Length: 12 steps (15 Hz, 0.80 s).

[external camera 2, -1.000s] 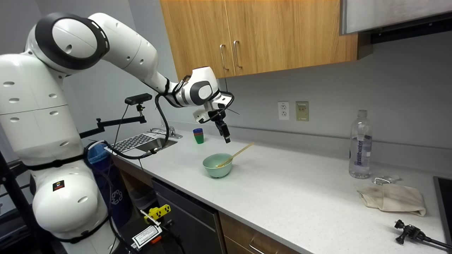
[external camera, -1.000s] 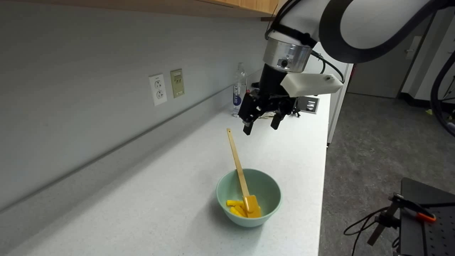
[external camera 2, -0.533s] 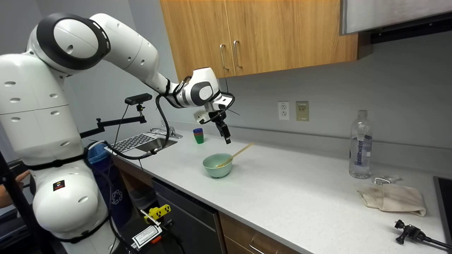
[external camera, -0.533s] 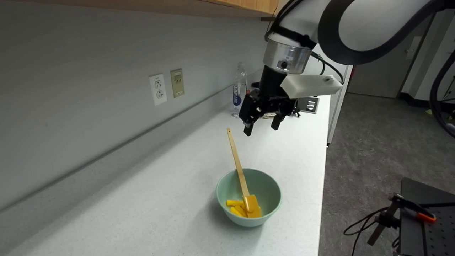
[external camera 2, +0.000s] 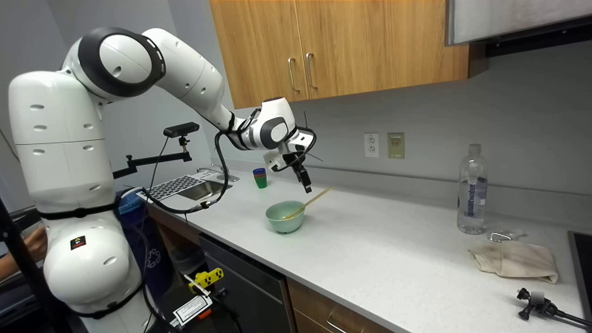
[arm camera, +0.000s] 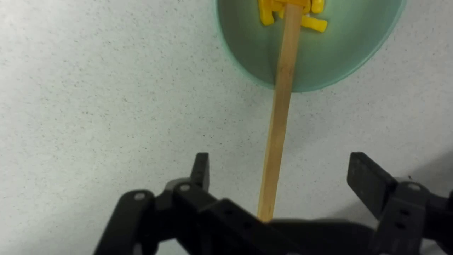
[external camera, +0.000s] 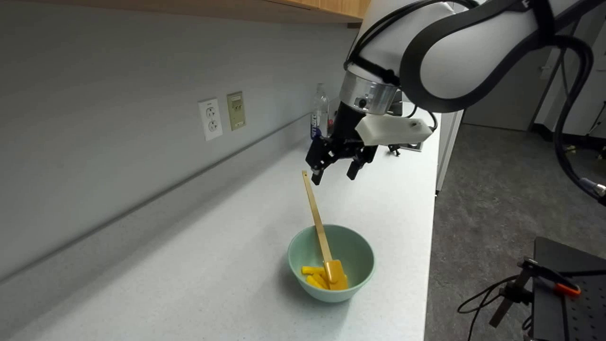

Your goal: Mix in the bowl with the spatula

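Note:
The pale mint-green bowl (external camera: 356, 255) stands on the white counter, with yellow pieces (external camera: 312, 270) inside. It also shows in an exterior view (external camera 2: 284, 225) and, cut off at the top, in the wrist view (arm camera: 343, 53). The spatula (external camera: 316, 213) leans on the bowl's rim, its yellow blade in the bowl and its wooden handle sticking out over the counter. My gripper (external camera: 334, 178) is open and empty, above the counter near the handle's free end. In the wrist view the handle (arm camera: 279, 120) lies between the spread fingertips (arm camera: 277, 157), apart from both. The handle's end meets the gripper body's outline.
A wall with outlets (external camera: 210, 119) runs behind the counter (external camera 2: 393, 268). A wooden cabinet (external camera 2: 370, 46) hangs above. Stacked cups (external camera 2: 260, 178) stand near the sink (external camera 2: 203, 189). A water bottle (external camera 2: 471, 194), a folded cloth (external camera 2: 513, 261) and a black mount (external camera 2: 539, 305) lie farther along.
My gripper has moved toward the spatula's handle and slightly down, staying open. The bowl and spatula have not moved. A person's hand has appeared behind the robot's base.

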### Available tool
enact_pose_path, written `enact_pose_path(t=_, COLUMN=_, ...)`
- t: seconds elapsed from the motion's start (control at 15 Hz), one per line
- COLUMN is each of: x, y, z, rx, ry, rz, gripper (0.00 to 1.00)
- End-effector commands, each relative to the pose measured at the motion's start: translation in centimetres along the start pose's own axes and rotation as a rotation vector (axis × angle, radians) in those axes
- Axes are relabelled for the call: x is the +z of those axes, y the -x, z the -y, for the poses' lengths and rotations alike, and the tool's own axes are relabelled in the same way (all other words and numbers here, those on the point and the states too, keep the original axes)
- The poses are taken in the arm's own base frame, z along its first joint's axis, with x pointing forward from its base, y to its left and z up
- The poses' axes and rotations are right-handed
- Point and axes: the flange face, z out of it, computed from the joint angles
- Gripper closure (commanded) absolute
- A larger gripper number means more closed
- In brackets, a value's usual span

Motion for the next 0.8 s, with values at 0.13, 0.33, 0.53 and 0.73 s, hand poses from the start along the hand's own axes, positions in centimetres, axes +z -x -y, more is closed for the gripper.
enact_pose_path(t=0.13, x=0.9, y=-0.8, z=0.3, rx=0.010, ry=-0.026, rz=-0.028, gripper=0.00)
enact_pose_path(t=0.33, x=1.1, y=-0.7, z=0.2, rx=0.012, ry=-0.024, rz=-0.025, gripper=0.00)
enact_pose_path(t=0.53, x=1.8, y=-1.4, z=-0.2, rx=0.039, ry=-0.011, rz=-0.046, gripper=0.00)
enact_pose_path(t=0.73, x=2.6, y=-2.3, z=-0.4, rx=0.076, ry=-0.011, rz=-0.072, gripper=0.00)
